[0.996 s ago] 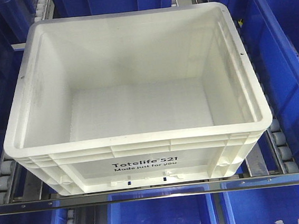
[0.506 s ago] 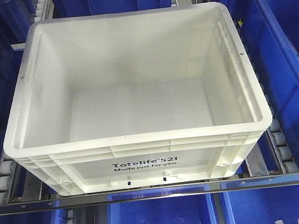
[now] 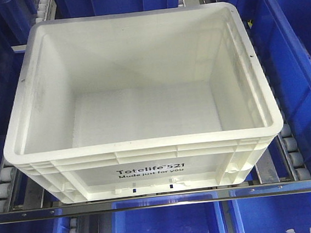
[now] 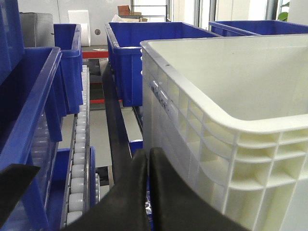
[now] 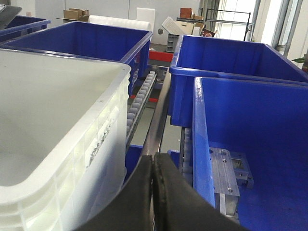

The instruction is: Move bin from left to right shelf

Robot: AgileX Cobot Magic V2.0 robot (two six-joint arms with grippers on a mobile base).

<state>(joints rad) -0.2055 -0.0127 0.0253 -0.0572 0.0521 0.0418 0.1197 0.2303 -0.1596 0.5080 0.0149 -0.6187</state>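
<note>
Nothing has shifted vs. the frames a sec ago: the bin (image 3: 140, 104) sits in the same spot, same angle.

It's the big white tote, empty, centred in the front view w/ its printed side ("Totelife 521 Made just for you") toward the camera. It rests on the roller tracks (image 3: 4, 189) of the shelf, front edge just behind the metal front rail (image 3: 152, 201). Rolled rim, ribbed sides.

Blue bins all around: one large blue bin (image 3: 300, 69) just beside it to the right, more at the left edge, behind it, and on the level below.

Left gripper (image 4: 148, 159): low in the left wrist view, dark fingers pressed together, nothing between them, sitting in front of the shelf, to the left of the bin, not touching as far as I can see. A dark rail (image 4: 114, 120) and white rollers (image 4: 79, 159) run away ahead of it.

Right gripper (image 5: 153, 166): also clenched tight on nothing, in front of the shelf, facing the gap btw. the bin's (image 5: 57, 125) right wall and the blue bin (image 5: 250, 139) next to it. A small bolted metal bracket (image 5: 228, 173) lies inside that blue bin.
</note>
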